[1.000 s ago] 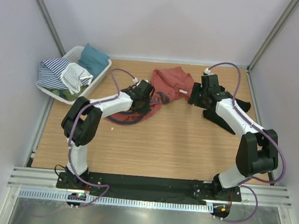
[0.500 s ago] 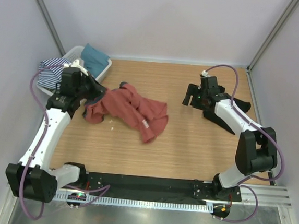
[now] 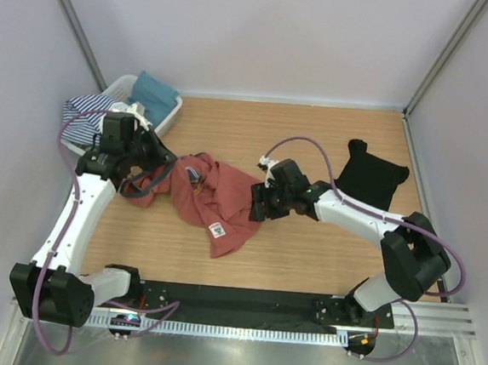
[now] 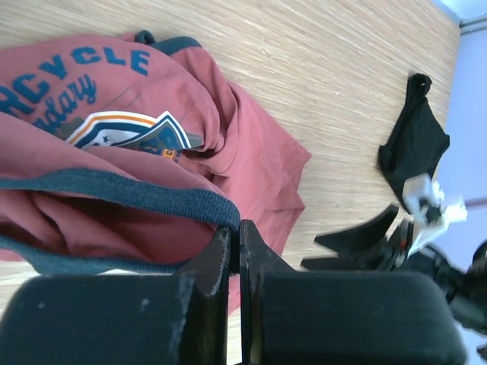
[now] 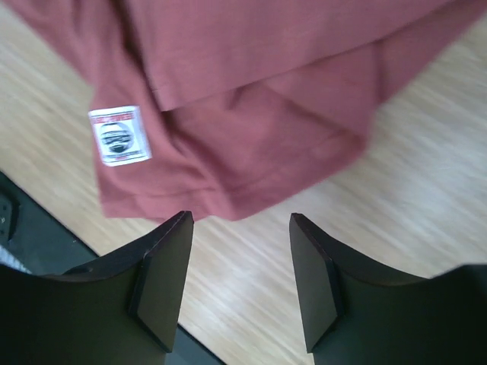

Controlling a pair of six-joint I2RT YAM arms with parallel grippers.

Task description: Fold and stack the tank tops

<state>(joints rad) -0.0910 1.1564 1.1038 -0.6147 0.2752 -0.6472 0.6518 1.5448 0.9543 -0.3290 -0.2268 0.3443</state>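
The rust-red tank top [image 3: 217,201] lies crumpled left of the table's middle, printed side up, with a white label [image 5: 119,134] near its hem. My left gripper [image 3: 148,159] is shut on the top's dark navy edging [image 4: 152,199] at its left end and holds that part lifted. My right gripper [image 3: 259,208] hovers open just over the top's right hem [image 5: 251,190], with only bare wood between its fingers [image 5: 163,274]. The black tank top [image 3: 371,178] lies flat at the back right, apart from both grippers.
A white basket [image 3: 171,118] with striped and teal cloth stands at the back left, close behind my left gripper. Grey walls close in the table on three sides. The black mounting rail [image 3: 242,300] runs along the near edge.
My left gripper dragged the red top from the back middle toward the left. My right arm swung from over the black top at the back right to the red top's right hem.
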